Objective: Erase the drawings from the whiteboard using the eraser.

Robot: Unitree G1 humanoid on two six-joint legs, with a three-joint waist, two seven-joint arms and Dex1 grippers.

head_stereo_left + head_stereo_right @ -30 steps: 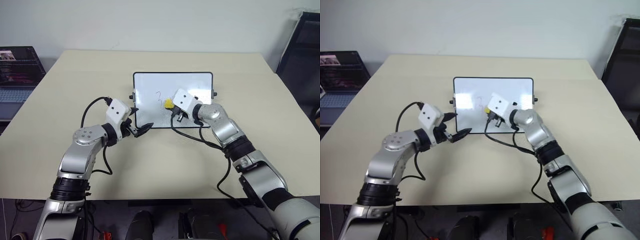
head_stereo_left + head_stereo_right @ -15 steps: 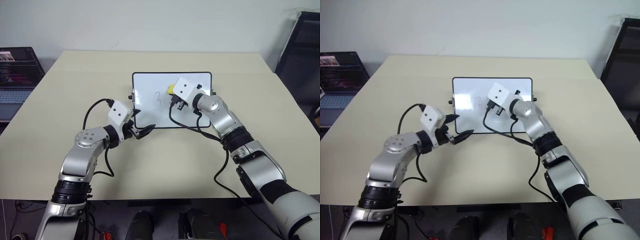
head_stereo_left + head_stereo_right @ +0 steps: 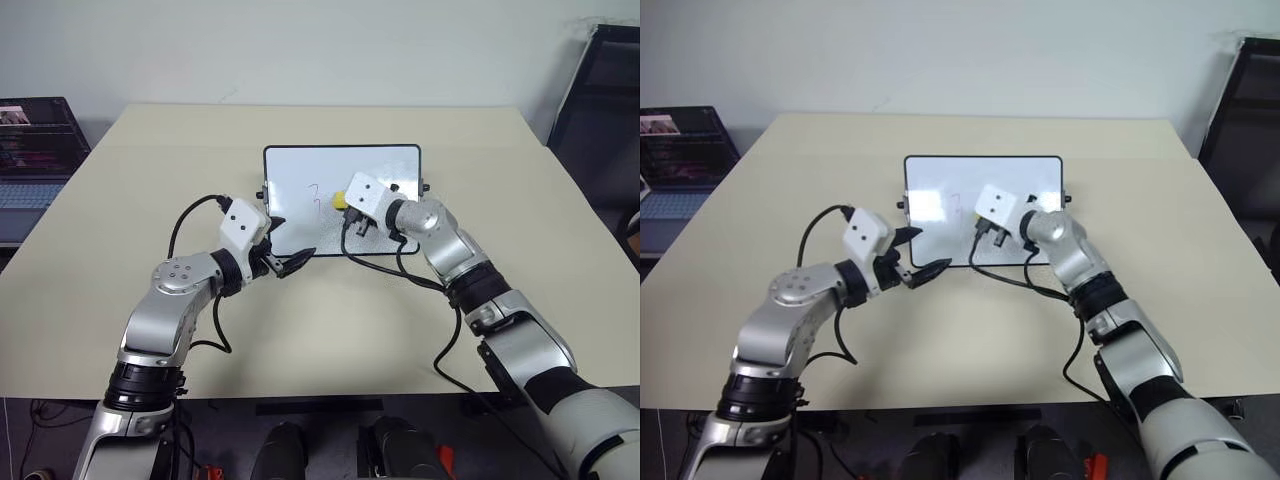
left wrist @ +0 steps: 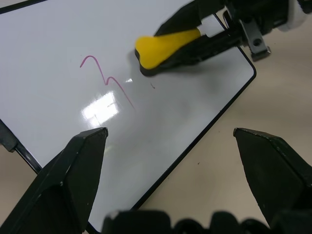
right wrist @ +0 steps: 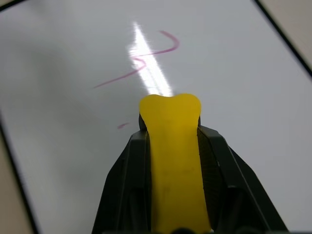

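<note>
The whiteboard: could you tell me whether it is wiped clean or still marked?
Still marked: the whiteboard carries a purple squiggle beside the eraser.

The whiteboard (image 3: 300, 215) has a glossy white face that mirrors bright glare, edged by a thin black frame that looks like plastic. The remaining drawings (image 4: 107, 80) are thin reddish-purple ink lines lying flat on that gloss. The eraser (image 5: 174, 161) is a smooth, matt yellow block, seemingly plastic or foam, with a dark underside. The black fingers (image 4: 273, 170) of the left gripper (image 4: 170, 161) look like matt hard plastic. The surface (image 3: 330, 320) is a matt, smooth beige top.
</note>
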